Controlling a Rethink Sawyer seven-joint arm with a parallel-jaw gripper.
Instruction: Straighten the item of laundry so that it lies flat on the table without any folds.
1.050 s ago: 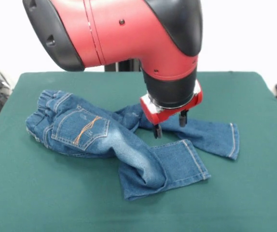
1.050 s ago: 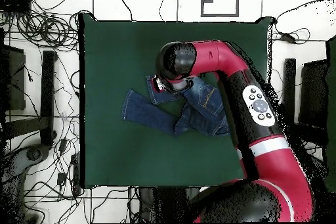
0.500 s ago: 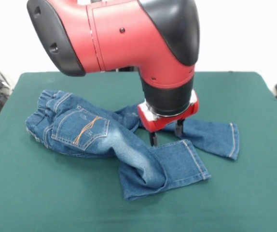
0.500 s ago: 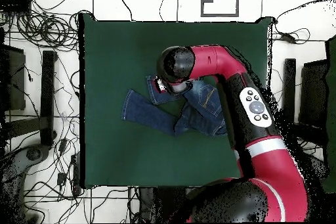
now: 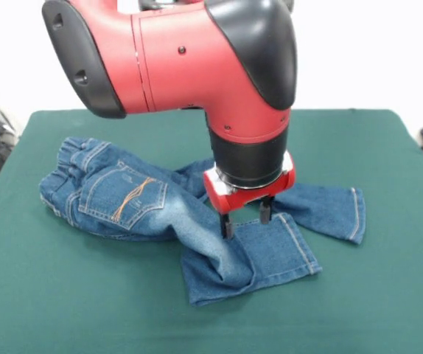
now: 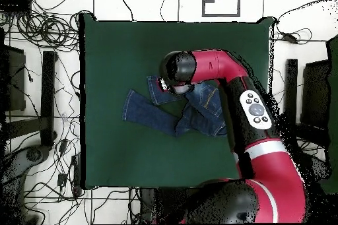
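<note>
The blue denim jeans [image 5: 134, 200] lie crumpled on the green table [image 5: 64, 302], waistband at the left, back pocket with orange stitching facing up. One leg is folded over toward the front, the other runs off to the right. My gripper [image 5: 245, 223] hangs open just above the folded front leg, its two fingers straddling the cloth near the hem. From overhead the jeans [image 6: 148, 111] spread left of the arm, which covers the gripper there.
Cables and equipment lie on the floor beyond the table's edges [image 6: 39, 31] in the overhead view. Bare green cloth [image 6: 132, 51] surrounds the jeans on all sides.
My gripper has moved toward the table's front and lower, from above the far leg to above the folded front leg. The jeans have not shifted.
</note>
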